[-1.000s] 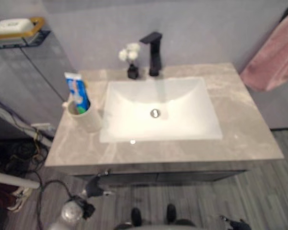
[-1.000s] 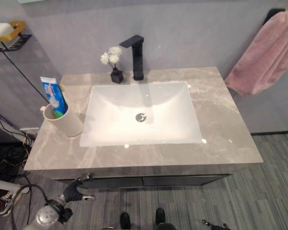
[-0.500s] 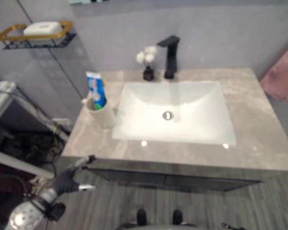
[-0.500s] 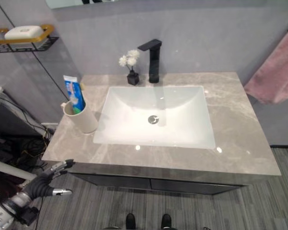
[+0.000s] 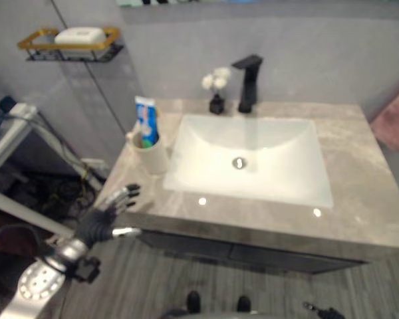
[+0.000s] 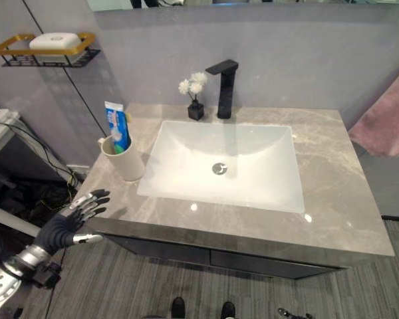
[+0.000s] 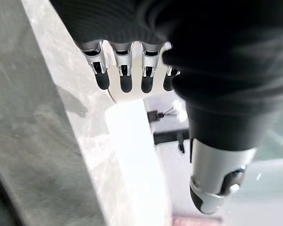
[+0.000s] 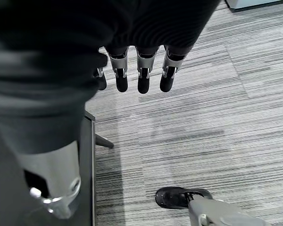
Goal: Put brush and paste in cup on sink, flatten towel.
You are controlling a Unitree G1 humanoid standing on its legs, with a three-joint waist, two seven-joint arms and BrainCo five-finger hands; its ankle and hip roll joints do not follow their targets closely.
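since the frame a second ago the whole view has swung, so the camera has moved and the vanity itself has not; the real change is the left hand (image 6: 72,222), which has risen from low in front of the cabinet to the level of the countertop (image 6: 332,166) and now hangs just off its front left corner. arm comes up from the lower left, dark ribbed cover toward the camera, fingers (image 6: 93,199) straight and fanned toward the counter edge, thumb held out apart, nothing in the grasp, not clearly touching the stone. left wrist view agrees: fingertips in a loose row, straight, thumb separate, over the marbled grey top and the pale basin (image 6: 226,166). right hand (image 8: 132,70) shows in its own wrist view, hanging over striped grey floor, fingers straight and relaxed, empty. task things: white cup (image 6: 124,162) stands upright near the left edge of the countertop, just beside the basin's left rim, with the blue toothpaste tube (image 6: 117,126) standing in it; the cup's own pale handle sticks out at its left side. pink towel (image 6: 389,126) hangs on the wall off the right edge, bunched and uneven. print on the tube is too small to read. black faucet (image 6: 225,86) and small vase of white flowers (image 6: 195,96) at the back edge; soap on a wire shelf (image 6: 50,48) on the left wall.
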